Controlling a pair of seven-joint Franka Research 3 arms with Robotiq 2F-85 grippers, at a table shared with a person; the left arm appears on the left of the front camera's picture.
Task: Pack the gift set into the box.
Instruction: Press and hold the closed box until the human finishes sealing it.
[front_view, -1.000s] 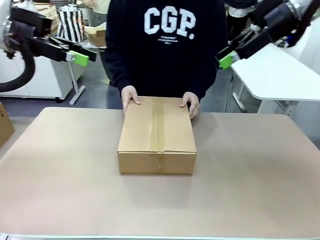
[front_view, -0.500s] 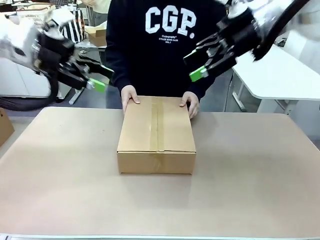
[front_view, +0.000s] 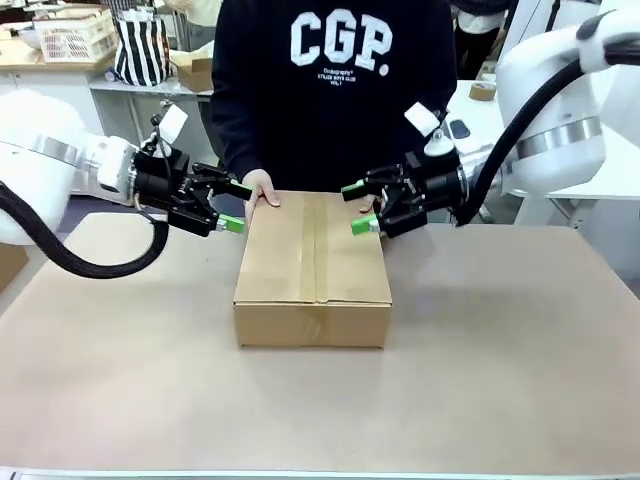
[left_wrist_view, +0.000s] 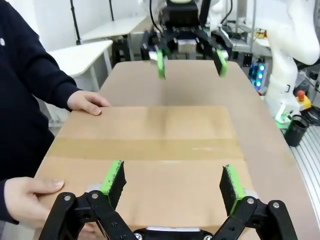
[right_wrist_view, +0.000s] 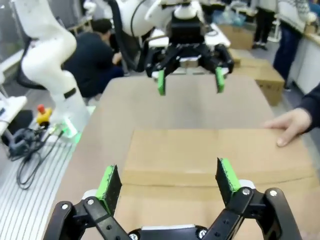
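Left claw (front_view: 232, 204) spread wide, level with the left far edge of the box (front_view: 314, 268), which sits taped shut mid-table (front_view: 500, 350). Person's hand (front_view: 260, 189) steadies that far corner. Right claw (front_view: 359, 207) likewise wide, empty, over the right far edge. Judgement: close in evenly from both sides, clear of the hands.

Both arms reach inward, left hand (front_view: 233, 205) and right hand (front_view: 357, 207) facing each other, fingers spread wide.
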